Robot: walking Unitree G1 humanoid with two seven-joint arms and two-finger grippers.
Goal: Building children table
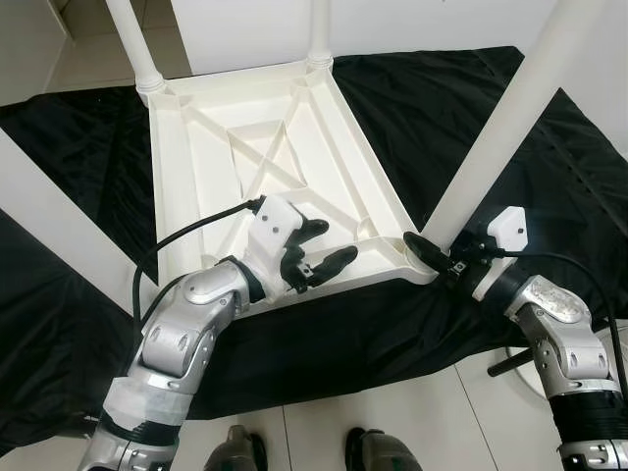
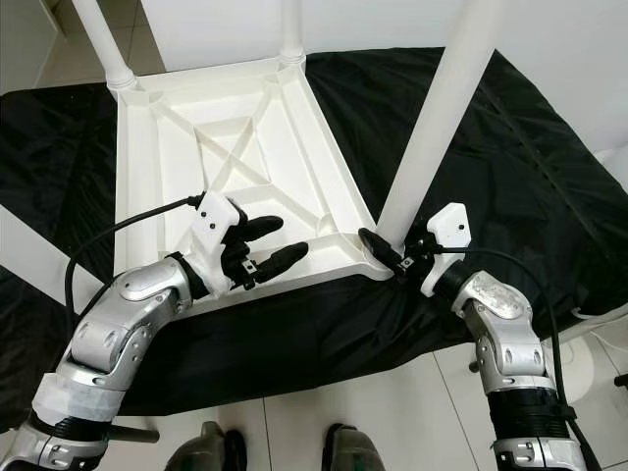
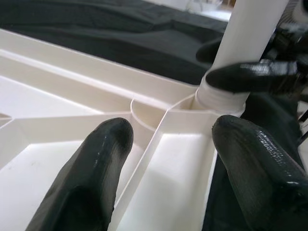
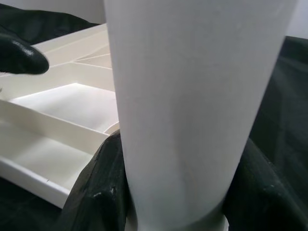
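Nearest the camera, the robot's two feet (image 1: 304, 453) stand on pale floor tiles (image 1: 432, 412) at the edge of a black cloth (image 1: 343, 334). Just beyond them, a white plastic tabletop (image 1: 285, 157) lies upside down on the cloth, its ribbed underside facing up.

The left gripper (image 1: 316, 255) hovers over the tabletop's near edge, its two black fingers (image 3: 96, 168) spread apart and holding nothing; a rib of the underside runs between them, and the near right corner socket sits just ahead of their tips.

At that corner, the right gripper (image 1: 432, 257) has its fingers (image 4: 103, 187) pinched around the base of a white table leg (image 1: 510, 118), one finger on each side, right where the leg meets the socket. The leg rises steeply from between the fingers.

Farther off, two more white legs (image 1: 132, 39) stand in the far corners of the tabletop. Another white leg (image 1: 49, 211) stands in the near left corner, well apart from the left gripper on its outer side.
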